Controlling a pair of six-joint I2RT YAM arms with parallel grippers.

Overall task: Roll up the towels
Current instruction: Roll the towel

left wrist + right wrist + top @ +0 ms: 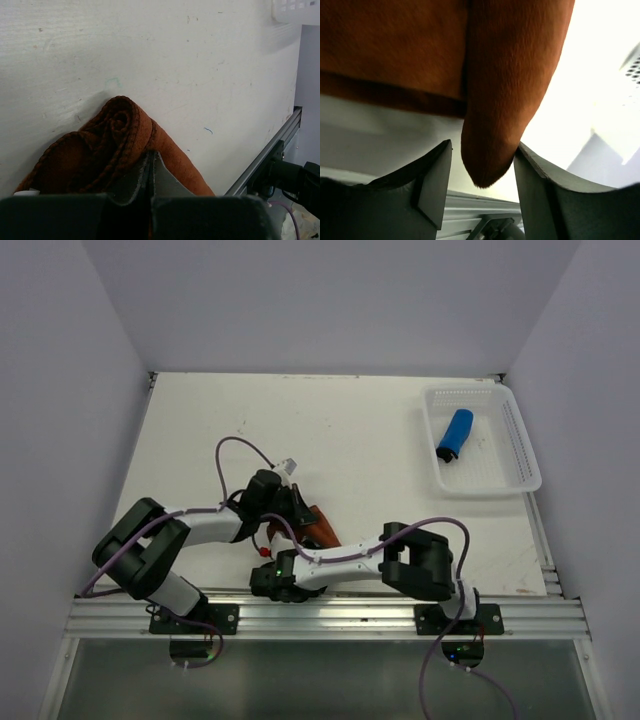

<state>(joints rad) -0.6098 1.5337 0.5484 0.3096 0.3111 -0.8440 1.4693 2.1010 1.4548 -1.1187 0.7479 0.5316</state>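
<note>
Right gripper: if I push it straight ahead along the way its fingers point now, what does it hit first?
Probably the rust-brown towel. A fold of it already hangs between the open right gripper, so going on would press into the cloth; depth is hard to judge this close.

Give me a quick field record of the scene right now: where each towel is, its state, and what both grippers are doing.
blue towel: small bright blue cloth towel, rolled, lying in the white plastic mesh basket at far right
brown towel: long rust-brown cloth towel, partly rolled, on the white table between the arms
left gripper: shut, fingers pressed together at the brown towel's edge
right gripper: jaws apart, a fold of brown towel hanging between them
</note>
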